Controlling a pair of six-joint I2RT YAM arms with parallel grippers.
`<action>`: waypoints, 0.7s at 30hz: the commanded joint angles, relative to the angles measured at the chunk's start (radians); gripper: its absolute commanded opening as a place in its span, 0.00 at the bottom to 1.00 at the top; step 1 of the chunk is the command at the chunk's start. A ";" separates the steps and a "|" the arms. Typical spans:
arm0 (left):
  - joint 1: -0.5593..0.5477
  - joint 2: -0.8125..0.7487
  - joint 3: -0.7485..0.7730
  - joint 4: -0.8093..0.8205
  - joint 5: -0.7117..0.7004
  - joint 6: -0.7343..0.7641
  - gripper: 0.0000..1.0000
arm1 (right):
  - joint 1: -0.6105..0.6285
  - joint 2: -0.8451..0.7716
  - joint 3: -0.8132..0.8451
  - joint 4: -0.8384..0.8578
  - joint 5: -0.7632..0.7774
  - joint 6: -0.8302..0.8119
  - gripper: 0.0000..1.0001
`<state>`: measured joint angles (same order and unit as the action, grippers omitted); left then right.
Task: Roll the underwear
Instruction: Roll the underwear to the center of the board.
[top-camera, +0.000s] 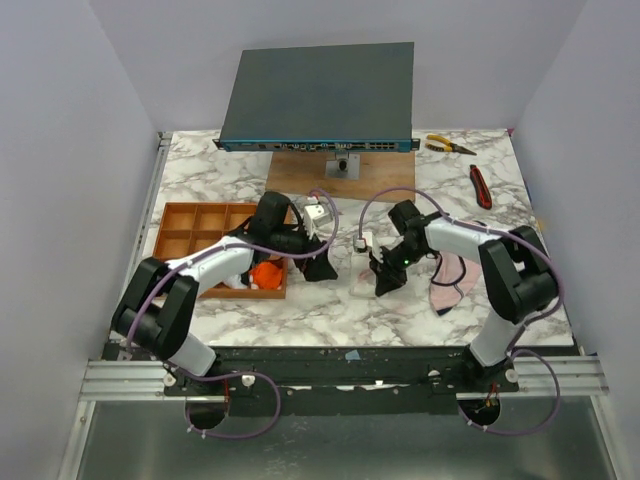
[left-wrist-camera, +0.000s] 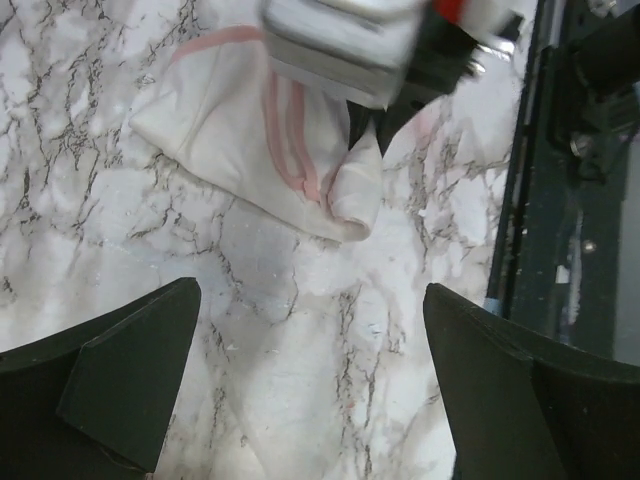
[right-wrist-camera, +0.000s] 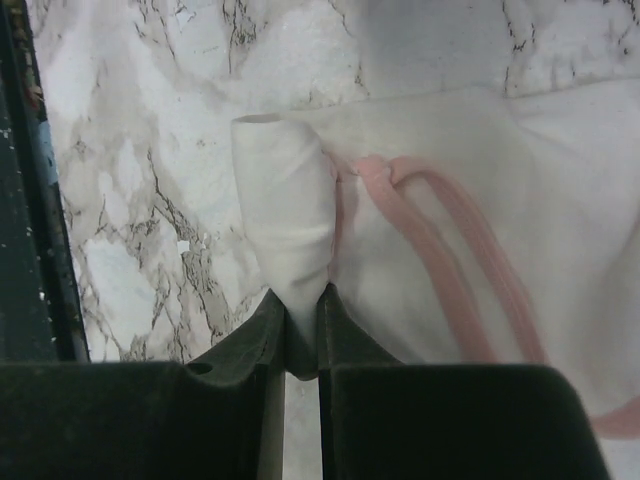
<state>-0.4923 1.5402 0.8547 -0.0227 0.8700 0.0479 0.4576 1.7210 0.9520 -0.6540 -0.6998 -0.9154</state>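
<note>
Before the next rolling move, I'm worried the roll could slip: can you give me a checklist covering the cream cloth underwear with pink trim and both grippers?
1. Right gripper shut on the rolled edge of the cream cloth underwear with pink trim: ok.
2. Rest of the garment lying flat on the white marble table: ok.
3. Roll finished: not ok, most of the cloth is unrolled.
4. Left gripper open, empty, not touching the cloth: ok.
5. Orange-brown compartment tray apart from the garment: ok.
6. Grip firm enough to hold: cannot tell.
</note>
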 joint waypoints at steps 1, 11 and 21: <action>-0.070 -0.091 -0.089 0.102 -0.147 0.175 0.98 | -0.032 0.154 0.051 -0.222 -0.055 -0.074 0.03; -0.347 -0.061 -0.101 0.150 -0.400 0.423 0.93 | -0.051 0.334 0.185 -0.393 -0.075 -0.117 0.04; -0.481 0.054 -0.044 0.115 -0.470 0.538 0.82 | -0.059 0.391 0.235 -0.421 -0.089 -0.103 0.05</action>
<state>-0.9260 1.5478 0.7685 0.1097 0.4488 0.5095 0.4034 2.0598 1.1866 -1.1156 -0.8963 -0.9787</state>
